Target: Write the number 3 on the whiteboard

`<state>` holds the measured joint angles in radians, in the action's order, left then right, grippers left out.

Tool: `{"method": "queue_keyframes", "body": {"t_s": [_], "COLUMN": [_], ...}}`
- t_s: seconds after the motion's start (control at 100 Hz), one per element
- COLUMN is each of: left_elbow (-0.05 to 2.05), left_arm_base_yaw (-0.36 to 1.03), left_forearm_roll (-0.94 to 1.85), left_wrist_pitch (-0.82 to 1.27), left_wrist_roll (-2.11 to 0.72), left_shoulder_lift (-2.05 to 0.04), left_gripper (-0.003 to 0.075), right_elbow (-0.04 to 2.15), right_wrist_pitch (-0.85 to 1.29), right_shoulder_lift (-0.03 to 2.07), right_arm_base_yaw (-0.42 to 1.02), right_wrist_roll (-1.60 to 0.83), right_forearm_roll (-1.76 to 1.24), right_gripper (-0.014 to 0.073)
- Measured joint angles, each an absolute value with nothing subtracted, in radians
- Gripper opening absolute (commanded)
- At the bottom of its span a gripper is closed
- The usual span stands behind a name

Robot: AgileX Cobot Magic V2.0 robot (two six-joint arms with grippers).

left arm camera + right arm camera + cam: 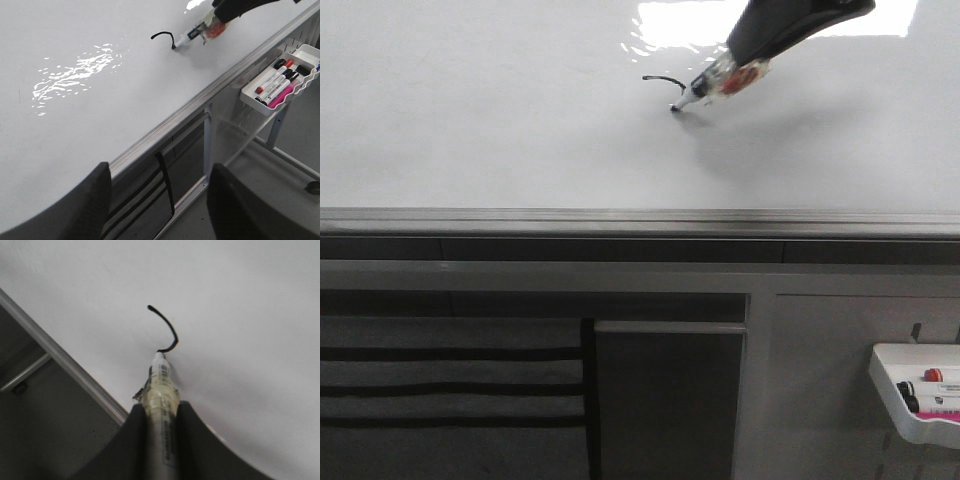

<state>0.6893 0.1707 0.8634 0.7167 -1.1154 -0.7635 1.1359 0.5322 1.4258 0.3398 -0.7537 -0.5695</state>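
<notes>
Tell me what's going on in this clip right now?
The right gripper is shut on a marker whose tip touches the whiteboard. Only the first curved stroke of the number 3 is drawn so far, so the digit is unfinished. The left gripper hangs open off the board's near edge, holding nothing. A small tray of spare markers hangs below the board's edge rail.

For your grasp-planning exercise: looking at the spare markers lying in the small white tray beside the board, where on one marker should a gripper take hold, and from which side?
Grip a marker at mid-barrel, from above. The markers lie side by side, nearly touching, inside the walled tray, so only their tops are open. Set the fingers across the barrel; the outermost one probably gives the most finger room.
</notes>
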Motion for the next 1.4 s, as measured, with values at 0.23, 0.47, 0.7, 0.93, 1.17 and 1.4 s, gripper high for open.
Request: {"method": "queue_keyframes", "body": {"t_s": [0.23, 0.47, 0.7, 0.93, 1.17, 1.4], "left_elbow": [0.689, 0.689, 0.689, 0.689, 0.718, 0.815], "left_arm_base_yaw": [0.171, 0.171, 0.171, 0.17, 0.195, 0.364], "left_forearm_roll": [0.863, 0.86, 0.86, 0.86, 0.857, 0.852], "left_wrist_pitch": [0.717, 0.717, 0.717, 0.714, 0.878, 0.957], "left_wrist_roll": [-1.115, -1.115, -1.115, -1.115, -1.202, -1.29], "left_shoulder_lift": [-0.763, -0.763, -0.763, -0.763, -0.813, -0.98], "left_gripper": [0.0398, 0.0398, 0.0398, 0.0398, 0.0398, 0.0398], "right_elbow": [1.136, 1.131, 1.109, 1.115, 1.062, 1.058], "right_wrist_pitch": [0.493, 0.638, 0.508, 0.518, 0.757, 0.875], "right_shoulder_lift": [1.463, 1.437, 1.487, 1.458, 1.202, 1.125], "right_arm_base_yaw": [0.377, 0.291, 0.41, 0.438, 0.515, 0.53], "right_wrist_roll": [-0.756, -0.759, -0.759, -0.783, -0.9, -1.176], "right_forearm_roll": [-0.567, -0.56, -0.569, -0.568, -0.565, -0.556], "right_gripper": [0.0021, 0.0021, 0.0021, 0.0021, 0.0021, 0.0021]}}
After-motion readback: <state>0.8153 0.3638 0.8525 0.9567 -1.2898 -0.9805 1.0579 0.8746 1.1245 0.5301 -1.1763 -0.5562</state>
